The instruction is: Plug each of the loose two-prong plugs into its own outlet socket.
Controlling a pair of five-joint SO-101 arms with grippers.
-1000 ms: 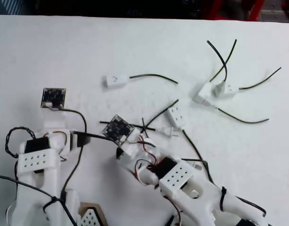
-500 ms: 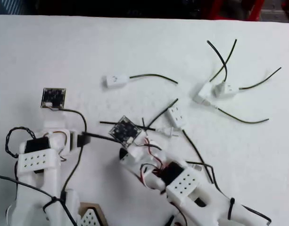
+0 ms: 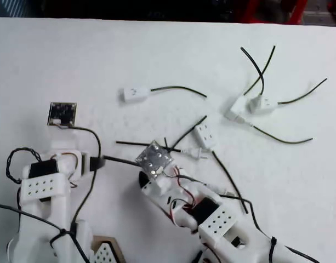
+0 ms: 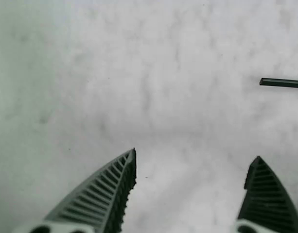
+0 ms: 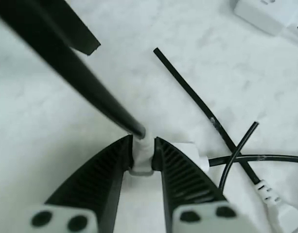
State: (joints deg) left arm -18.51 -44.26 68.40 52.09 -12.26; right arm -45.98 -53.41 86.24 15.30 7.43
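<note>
1. While the right gripper [image 5: 143,141] sits down at the table [image 3: 157,55], its fingers are clamped tight on a white plug [image 5: 141,154]. A thick black cord [image 5: 90,92] leads away from that plug. Step in hand, by my reading: plug gripped, already carried to the white piece with its own cord under the gripper, being lined up or pushed in.
2. Left gripper [image 4: 195,158]: fingers wide apart, nothing between them, over bare table. One cord end [image 4: 282,83] lies off to the side.
3. Next move, likely: keep the plug down, line up square, and finish fitting it into the piece under the gripper. The prongs are hidden, so I cannot tell which way they face.
4. In the way: a second plug [image 3: 198,154] lies just beside the right arm's end, touching another socket's near end. Thin cords [image 5: 197,102] cross close by and may snag.
5. Farther out: a lone socket [image 3: 136,93] with its cord, well apart. At the far right, two white pieces [image 3: 236,108] lie touching; whether they are joined I cannot tell.
</note>
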